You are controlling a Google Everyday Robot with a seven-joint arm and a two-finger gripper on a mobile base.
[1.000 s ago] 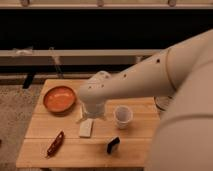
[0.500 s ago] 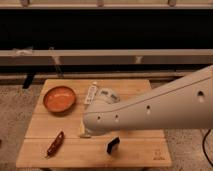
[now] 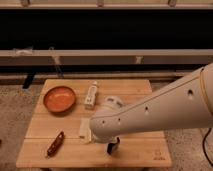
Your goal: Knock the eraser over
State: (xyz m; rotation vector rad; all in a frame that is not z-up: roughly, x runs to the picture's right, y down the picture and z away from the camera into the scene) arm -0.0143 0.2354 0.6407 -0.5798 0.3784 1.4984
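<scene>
The eraser, a small black block, stands near the front edge of the wooden table, a little right of the middle. My white arm reaches in from the right and covers the middle of the table. Its end hangs directly over the eraser and hides the eraser's top. The gripper is at that end, just above or against the eraser; I cannot tell whether they touch.
An orange bowl sits at the back left. A white bottle lies behind the arm. A flat cream block is partly hidden by the arm. A dark red-brown object lies at the front left.
My arm has swung forward across the table, from behind the cup to over the eraser. The eraser stays in the same place.
</scene>
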